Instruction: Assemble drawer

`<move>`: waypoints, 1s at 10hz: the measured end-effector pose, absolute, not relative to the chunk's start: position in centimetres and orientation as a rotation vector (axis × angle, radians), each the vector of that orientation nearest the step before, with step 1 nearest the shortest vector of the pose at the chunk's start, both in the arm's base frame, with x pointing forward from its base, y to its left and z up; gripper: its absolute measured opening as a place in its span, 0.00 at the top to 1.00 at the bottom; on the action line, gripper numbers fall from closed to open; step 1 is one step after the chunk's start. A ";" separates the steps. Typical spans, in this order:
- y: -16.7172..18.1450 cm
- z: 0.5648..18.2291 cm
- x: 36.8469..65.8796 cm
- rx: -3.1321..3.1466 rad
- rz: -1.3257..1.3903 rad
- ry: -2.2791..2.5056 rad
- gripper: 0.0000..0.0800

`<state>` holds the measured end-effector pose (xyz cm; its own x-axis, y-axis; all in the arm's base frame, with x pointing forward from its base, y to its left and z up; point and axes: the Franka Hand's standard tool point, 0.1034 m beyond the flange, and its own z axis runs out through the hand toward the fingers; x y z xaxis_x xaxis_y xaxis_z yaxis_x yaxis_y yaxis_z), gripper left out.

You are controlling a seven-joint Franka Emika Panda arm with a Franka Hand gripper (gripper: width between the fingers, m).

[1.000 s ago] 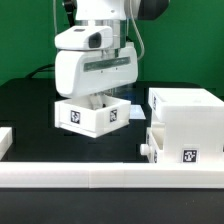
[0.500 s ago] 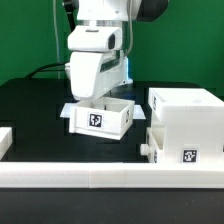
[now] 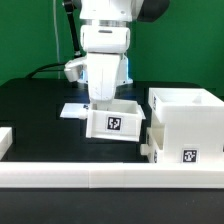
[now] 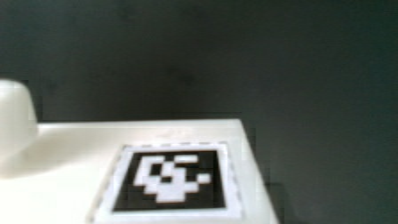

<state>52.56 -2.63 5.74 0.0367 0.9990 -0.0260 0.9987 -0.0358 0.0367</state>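
My gripper is shut on the rim of a small white open-top tray with a square tag on its front. It holds the tray just to the exterior view's left of the tall white housing, close to its side. A second tray with a tag and a round knob sits in the housing's lower front. In the wrist view a white face with a black-and-white tag fills the near part over the dark table; my fingers do not show there.
The marker board lies flat on the black table behind the held tray. The low white border rail runs along the front, with a raised end at the exterior view's left. A blurred white shape shows in the wrist view.
My gripper has turned the tray almost on the spot, close beside the housing. The housing and the second tray have not moved.
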 end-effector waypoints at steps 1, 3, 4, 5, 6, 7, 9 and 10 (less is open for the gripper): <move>-2.4 5.7 52.8 2.226 0.010 2.155 0.95; -2.7 5.5 52.6 2.232 0.006 2.151 0.95; -2.6 5.5 52.7 2.229 0.016 2.148 0.95; -2.5 5.4 52.8 2.217 0.048 2.137 0.95; -2.3 5.5 53.0 2.224 0.042 2.135 0.95; -1.8 5.7 53.5 2.223 0.038 2.139 0.95; -1.2 6.0 54.3 2.225 0.036 2.138 0.95; -1.1 6.1 54.4 2.230 0.038 2.131 0.95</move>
